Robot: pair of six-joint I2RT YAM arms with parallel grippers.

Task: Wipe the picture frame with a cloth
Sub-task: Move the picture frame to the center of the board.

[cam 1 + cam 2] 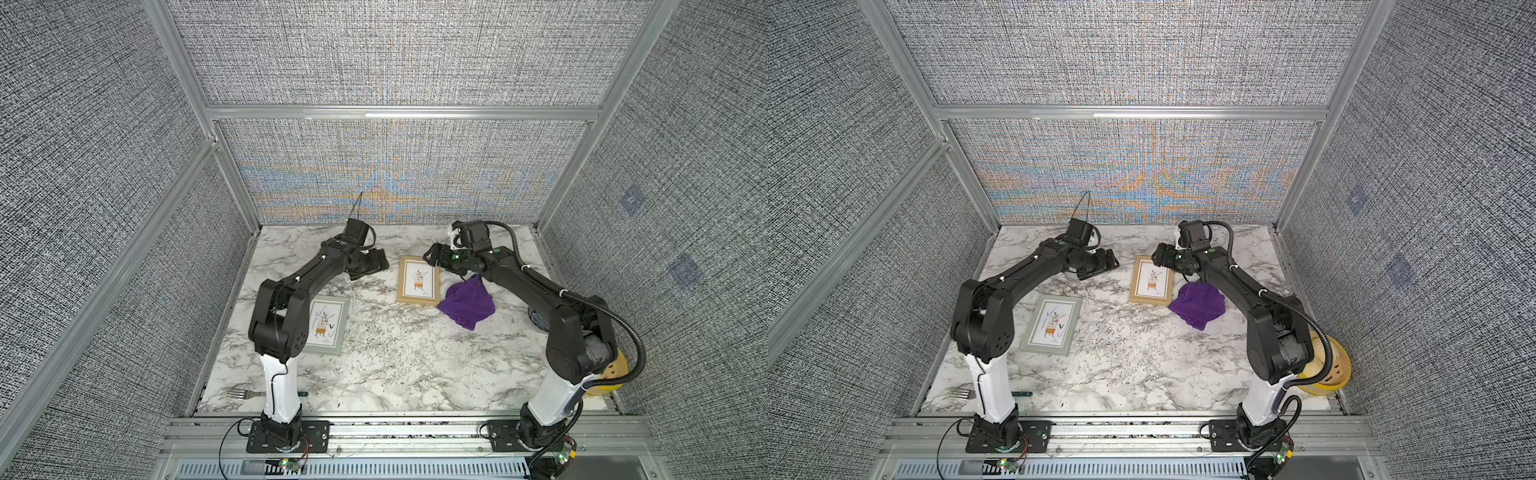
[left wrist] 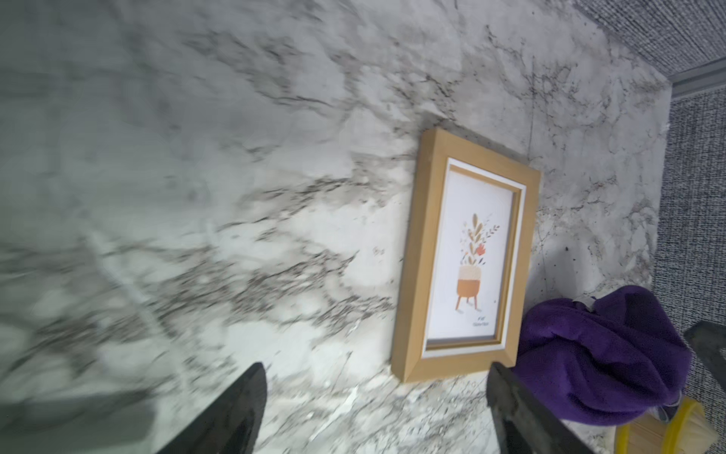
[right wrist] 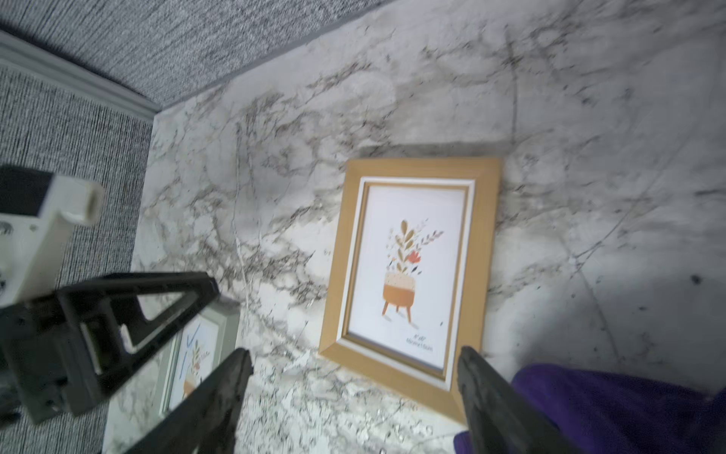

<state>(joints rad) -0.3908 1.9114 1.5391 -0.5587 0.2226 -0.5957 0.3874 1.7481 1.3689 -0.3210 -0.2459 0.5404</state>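
Your left fingers point(image 2: 243, 408) and right fingers point(image 3: 224, 393) are both spread, holding nothing. Cloth point(image 1: 467, 303) lies bunched on the table point(image 1: 395, 365) against the frame point(image 1: 419, 280), on its right side, near your right fingers, well apart from your left fingers

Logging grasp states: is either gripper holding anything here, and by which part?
Nothing is held. The left gripper and right gripper both stand open, empty; the cloth lies free.
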